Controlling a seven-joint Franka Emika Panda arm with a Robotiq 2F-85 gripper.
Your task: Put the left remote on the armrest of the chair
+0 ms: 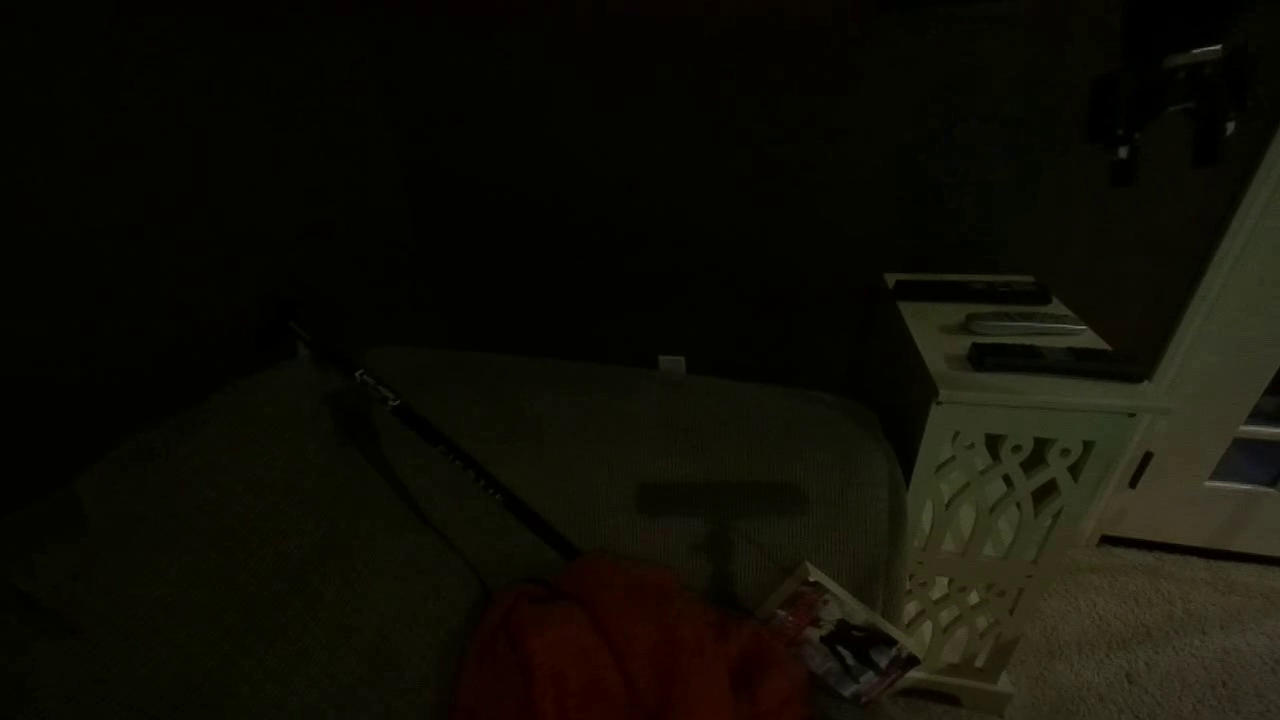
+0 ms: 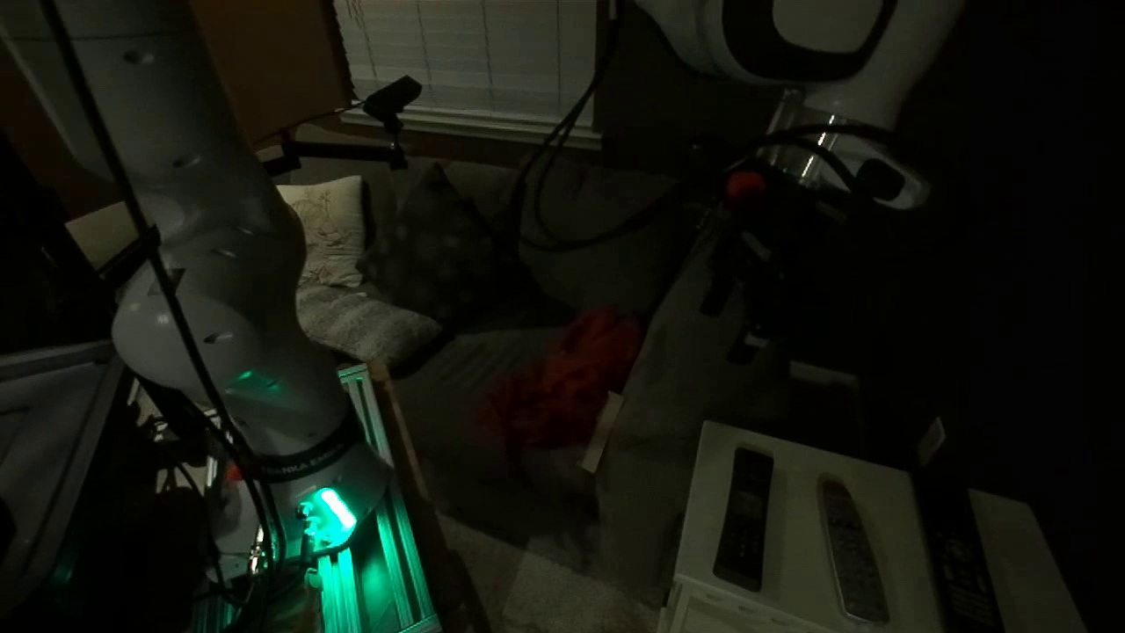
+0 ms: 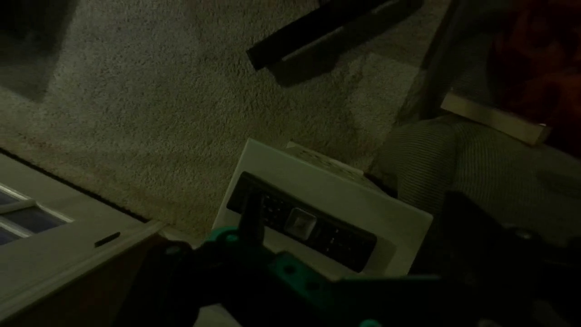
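Left remote (image 2: 745,519), below gripper (image 1: 1166,159), well apart

One white, lattice-sided worktop (image 2: 798,527) carries three remote controls: two black remote controls (image 2: 745,519) (image 2: 962,563) toward opposite edges and one grey remote control (image 2: 852,549) between them. All three can be counted in both exterior views; the wrist view shows a single black one. There is one robot arm (image 2: 228,264) with one gripper (image 1: 1166,158), which has two fingers (image 1: 1124,165). An exterior view shows one upholstered chair (image 1: 600,430), one dark pole (image 1: 525,511), one cream-edged block (image 1: 840,640) with a printed face, and one glass-paned door (image 1: 1190,500). Also counted in an exterior view are one red cloth (image 2: 562,382), three throw pillows (image 2: 332,233) (image 2: 444,251) (image 2: 365,325), one window blind (image 2: 470,61) and one mounted camera (image 2: 393,98).
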